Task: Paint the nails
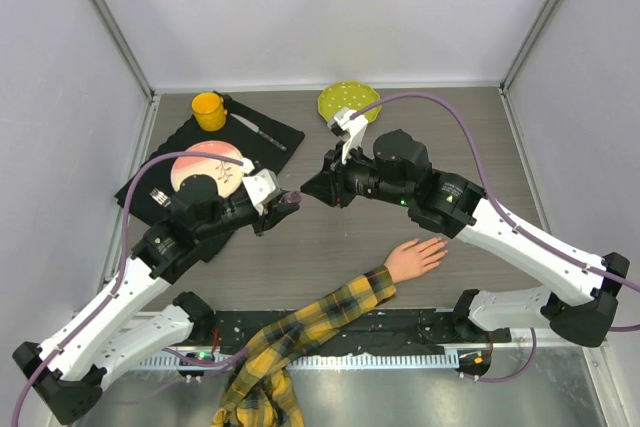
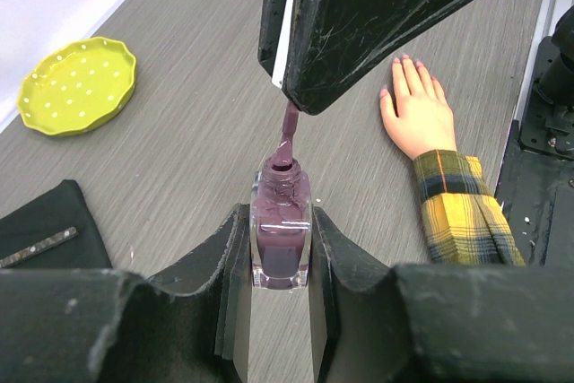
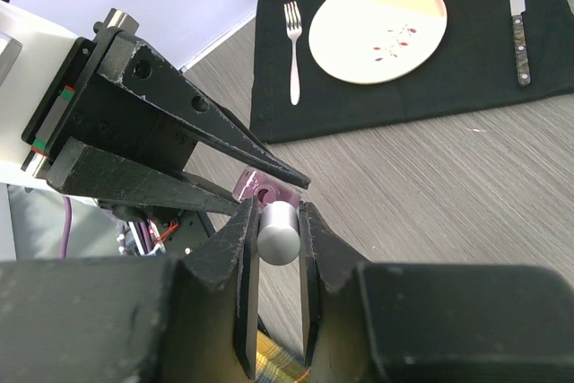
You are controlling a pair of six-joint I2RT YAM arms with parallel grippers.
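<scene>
Grey wood-look bench (image 1: pixel 330 237), white walls (image 1: pixel 320 17); left claw (image 2: pixel 281 221) is pinching the polish bottle (image 2: pixel 282 244), right claw (image 3: pixel 273 221) is pinching the brush cap (image 3: pixel 277 232) just above it. The nails (image 2: pixel 408 65) sit well right of both claws, on the mannequin hand (image 2: pixel 420 118).

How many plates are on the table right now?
2. A pink-and-cream plate on the black mat at the left; a yellow-green dotted plate off the mat, at the far edge of the table. No others show.

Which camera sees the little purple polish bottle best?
The left wrist view: the polish bottle stands close and whole, clamped in the left gripper. The right wrist view shows only its open neck; the top view, a tiny purple speck.
</scene>
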